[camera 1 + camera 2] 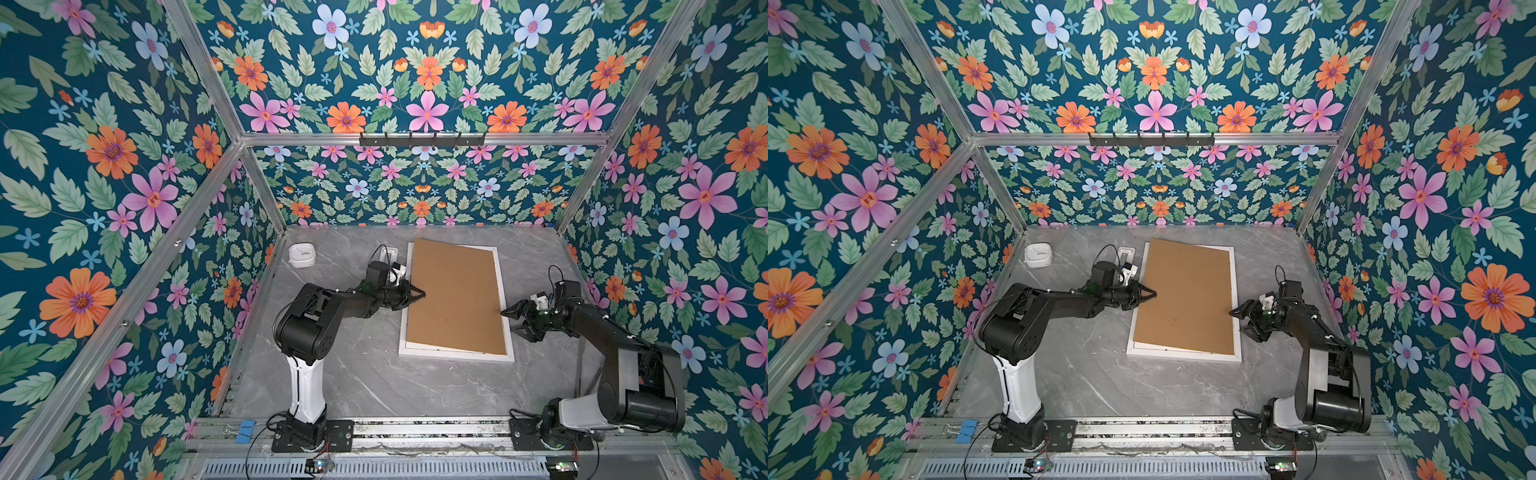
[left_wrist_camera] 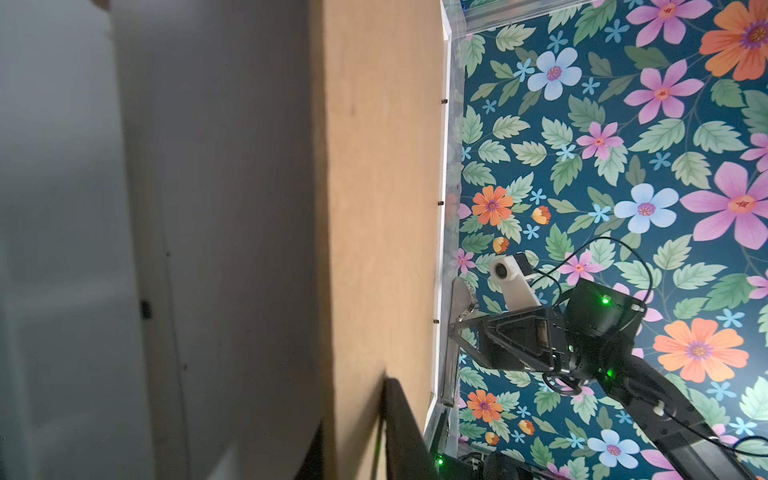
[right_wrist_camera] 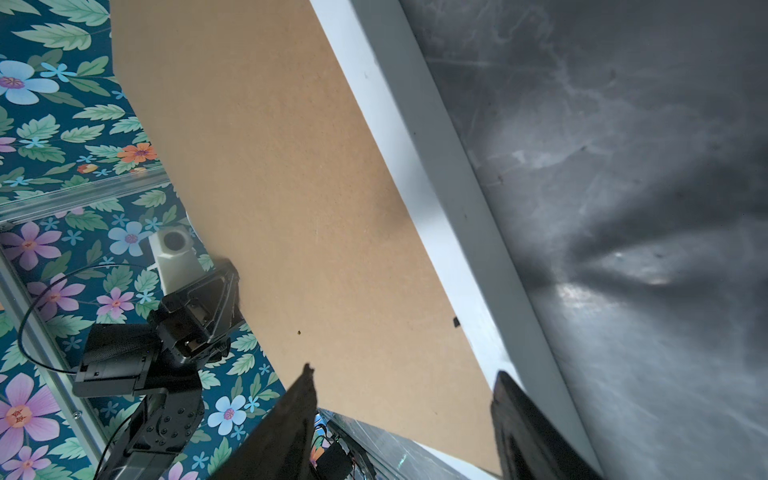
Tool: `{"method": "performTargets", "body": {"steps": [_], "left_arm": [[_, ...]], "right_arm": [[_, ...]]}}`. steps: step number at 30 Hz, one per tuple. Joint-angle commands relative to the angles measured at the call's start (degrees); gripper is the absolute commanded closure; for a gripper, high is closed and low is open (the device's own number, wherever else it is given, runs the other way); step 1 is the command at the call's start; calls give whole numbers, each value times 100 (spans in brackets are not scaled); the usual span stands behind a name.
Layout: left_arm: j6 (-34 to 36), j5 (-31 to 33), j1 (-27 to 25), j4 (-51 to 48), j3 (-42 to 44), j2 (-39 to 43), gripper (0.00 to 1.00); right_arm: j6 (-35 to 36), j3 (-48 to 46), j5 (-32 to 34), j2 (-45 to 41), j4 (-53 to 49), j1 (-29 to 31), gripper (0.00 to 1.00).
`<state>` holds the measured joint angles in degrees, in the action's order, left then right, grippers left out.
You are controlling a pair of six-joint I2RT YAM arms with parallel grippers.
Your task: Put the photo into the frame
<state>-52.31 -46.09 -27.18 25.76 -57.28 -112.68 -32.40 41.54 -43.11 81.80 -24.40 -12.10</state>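
Both arms reach inward from their bases at the near edge, elbows bent. The left gripper [image 1: 419,296] points right, its jaws nearly together; the right gripper [image 1: 512,322] points left, jaws spread wide.

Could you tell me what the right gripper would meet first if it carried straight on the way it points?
Probably the nearest edge of the brown backing board, lying askew on the frame, or the frame's white rail beside it. The open right gripper points at that edge; its height is unclear.
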Motion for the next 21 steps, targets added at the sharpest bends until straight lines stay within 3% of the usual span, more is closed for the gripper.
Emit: {"method": "performTargets", "body": {"steps": [1,13,21], "left_arm": [[444,324,-81,-624,-46,-20,83],[241,459,-95,-942,-91,-91,82],[510,690,-97,-1412,-271,-41,71]], "right_arm": [[69,-5,-57,57,5,-1,33],[62,-93,-89,214,146,-1,33],[103,-58,-101,258,123,1,33]]}}
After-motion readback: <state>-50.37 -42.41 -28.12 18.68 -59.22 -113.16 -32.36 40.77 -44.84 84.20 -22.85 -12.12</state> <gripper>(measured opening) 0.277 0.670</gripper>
